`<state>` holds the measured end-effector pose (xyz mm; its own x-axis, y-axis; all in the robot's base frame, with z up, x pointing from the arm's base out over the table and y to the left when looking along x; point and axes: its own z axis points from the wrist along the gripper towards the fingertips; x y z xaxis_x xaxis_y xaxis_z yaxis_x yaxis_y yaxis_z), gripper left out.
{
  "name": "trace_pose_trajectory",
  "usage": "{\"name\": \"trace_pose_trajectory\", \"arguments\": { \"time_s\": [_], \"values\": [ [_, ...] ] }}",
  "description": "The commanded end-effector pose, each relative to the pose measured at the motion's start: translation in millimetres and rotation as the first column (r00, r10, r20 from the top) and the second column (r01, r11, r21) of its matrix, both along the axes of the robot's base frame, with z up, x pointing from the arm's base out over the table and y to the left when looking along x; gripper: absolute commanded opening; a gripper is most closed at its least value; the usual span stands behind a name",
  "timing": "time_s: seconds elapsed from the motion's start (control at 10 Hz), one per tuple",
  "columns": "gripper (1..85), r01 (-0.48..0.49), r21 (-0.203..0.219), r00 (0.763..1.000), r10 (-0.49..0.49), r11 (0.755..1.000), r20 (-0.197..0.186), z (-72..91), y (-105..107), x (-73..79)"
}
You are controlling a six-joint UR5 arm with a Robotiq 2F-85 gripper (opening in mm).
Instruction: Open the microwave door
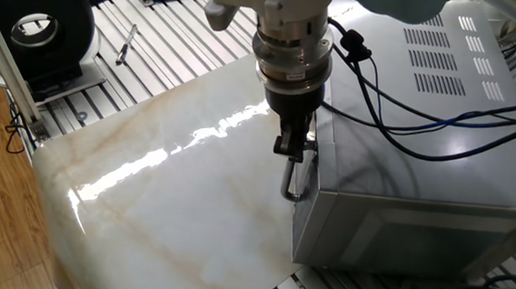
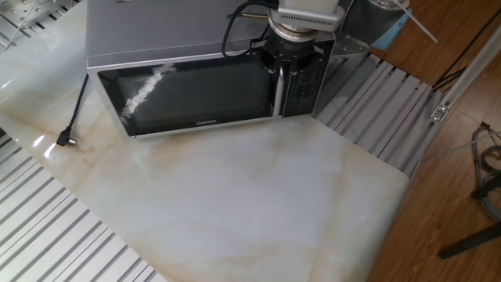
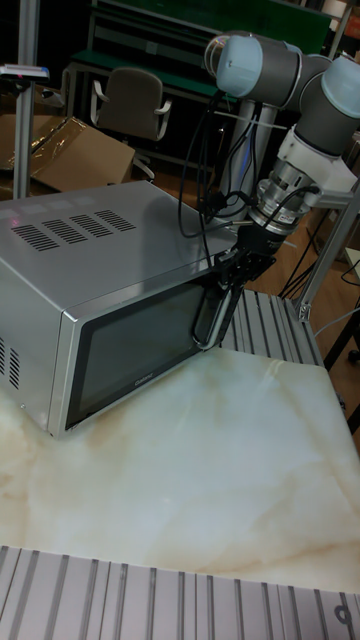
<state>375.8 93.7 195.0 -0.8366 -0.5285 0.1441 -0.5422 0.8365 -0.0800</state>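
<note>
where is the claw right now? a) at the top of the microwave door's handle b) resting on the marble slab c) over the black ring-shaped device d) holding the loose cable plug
a: the claw sits at the upper end of the curved silver handle on the microwave door, which looks flush with the microwave, well above the marble slab.

Silver-grey microwave [image 3: 100, 250], dark-glass microwave door [image 2: 192, 94], cream brown-veined marble table [image 2: 258, 204].
</note>
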Motion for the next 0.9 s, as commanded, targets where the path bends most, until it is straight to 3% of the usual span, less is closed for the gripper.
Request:
{"name": "trace_pose_trajectory", "arguments": {
  "time_s": [0.0,0.8],
  "values": [
    [1.0,0.015,0.014,1.0,-0.015,1.0,0.002,0.8,2.9,1.5],
    [1.0,0.018,0.009,1.0,-0.019,1.0,0.018,2.1,1.7,13.7]
  ]
}}
